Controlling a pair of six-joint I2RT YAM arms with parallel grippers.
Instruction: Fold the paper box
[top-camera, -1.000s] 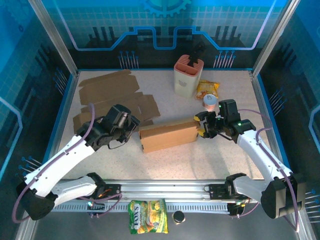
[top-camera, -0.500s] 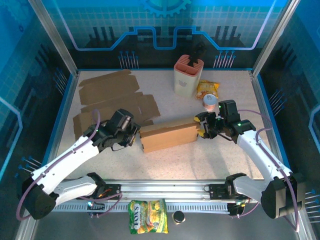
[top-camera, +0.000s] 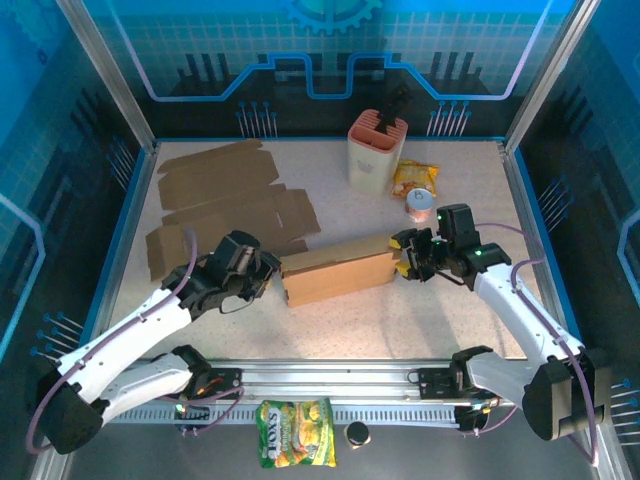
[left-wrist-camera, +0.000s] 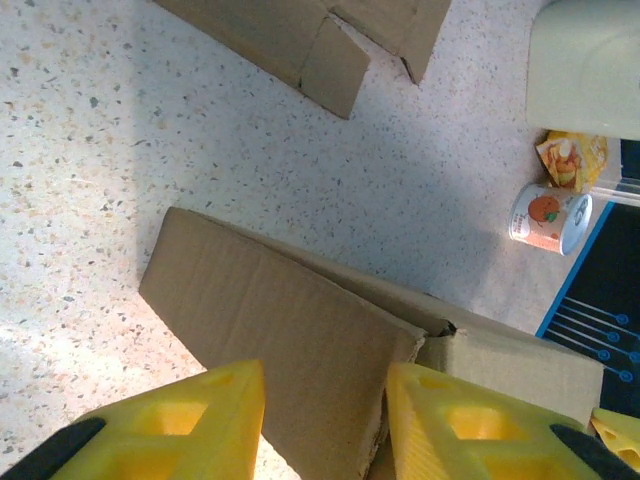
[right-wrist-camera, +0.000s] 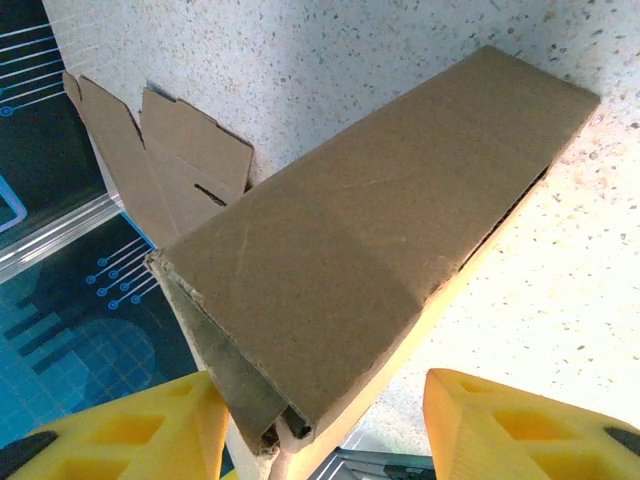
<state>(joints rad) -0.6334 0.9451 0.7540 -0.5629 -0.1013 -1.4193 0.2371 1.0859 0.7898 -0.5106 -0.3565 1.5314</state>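
Evidently, little of the folding is finished. At the far-left corner of the table (top-camera: 400, 320), flat cardboard sheets (top-camera: 225, 195) are spread, untouched. The left gripper (top-camera: 262, 277) is set at the left end of the box (top-camera: 338, 272), jaws parted and not visibly clamped. The box is laid across the table's middle as a squashed sleeve, its ends unclosed. The right gripper (top-camera: 408, 258) is placed at the right end, jaws spread, nothing grasped. Squaring up and flap tucking are judged to remain.

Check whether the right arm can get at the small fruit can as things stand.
Probably yes: the can stands just beyond the right gripper with bare table between. The gripper's open jaws straddle the end of the cardboard box, so it would need to back off first.
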